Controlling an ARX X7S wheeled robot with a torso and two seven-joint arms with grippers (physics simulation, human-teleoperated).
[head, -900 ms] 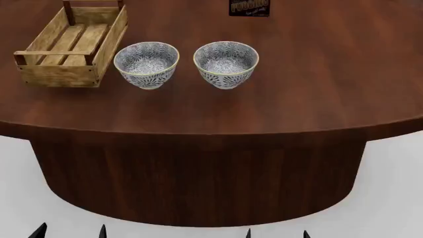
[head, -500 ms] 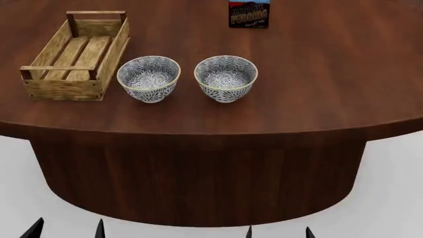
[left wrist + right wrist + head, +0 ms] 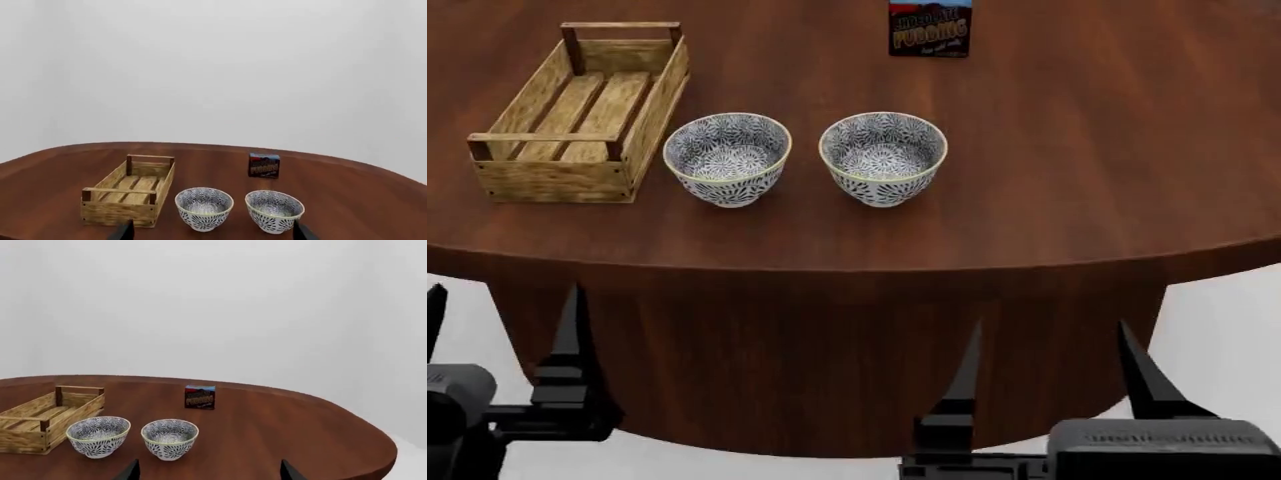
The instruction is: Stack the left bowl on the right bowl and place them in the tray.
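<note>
On the brown surface (image 3: 1068, 180) the left bowl (image 3: 727, 158) and the right bowl (image 3: 884, 157) stand upright side by side, near but not touching. The tray (image 3: 581, 112) sits just beside the left bowl, with a dark pudding box (image 3: 930, 28) farther back. The left claw (image 3: 501, 345) and the right claw (image 3: 1048, 365) both hang below the surface's front edge, fingers spread apart and holding nothing.

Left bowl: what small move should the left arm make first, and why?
Probably raise and extend the left claw toward the left bowl. Both claws hang open below the table edge; that bowl sits unstacked beside the right bowl, outside the tray.
</note>
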